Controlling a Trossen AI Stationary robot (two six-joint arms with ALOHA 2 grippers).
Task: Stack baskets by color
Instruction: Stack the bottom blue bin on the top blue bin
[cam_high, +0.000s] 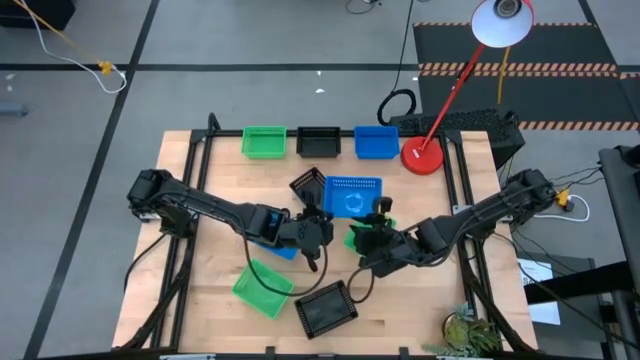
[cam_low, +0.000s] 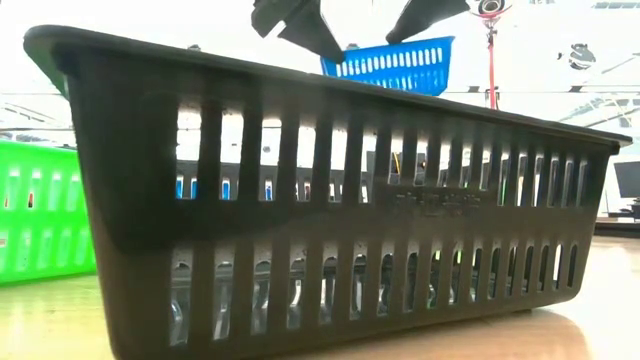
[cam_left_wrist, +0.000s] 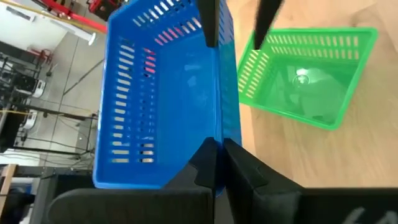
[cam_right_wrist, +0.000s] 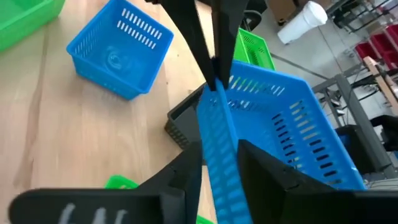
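Note:
A blue basket (cam_high: 352, 195) hangs over the middle of the table, held by my left gripper (cam_high: 316, 226). Both grippers are at the same long wall, one at each end, the left shut and the right part open. A tilted black basket (cam_high: 308, 185) stands at its left. Three baskets stand in a row at the far edge: green (cam_high: 264, 142), black (cam_high: 319, 142) and blue (cam_high: 376, 142). Another blue basket (cam_right_wrist: 118, 56) stands on the table under my left arm. A green basket (cam_left_wrist: 305, 74) stands on the table below my right gripper. My left gripper pinches the top edge of the blue basket's near long wall (cam_left_wrist: 215, 146) at its left end, one finger inside and one outside. The fingers slant down from the table's left. The basket hangs clear of the table. My right gripper has the same long wall (cam_right_wrist: 219, 149) between its two fingers at its right end, one finger inside the basket and one outside. The fingers (cam_right_wrist: 186, 174) slant down from the table's right and lie across the wall. The gap between them is wider than the wall.
A green basket (cam_high: 262, 288) and a black basket (cam_high: 325, 307) lie near the table's near edge; the black one fills the low view. A red round lamp base (cam_high: 422, 157) stands at the far right, its stem leaning over the far edge.

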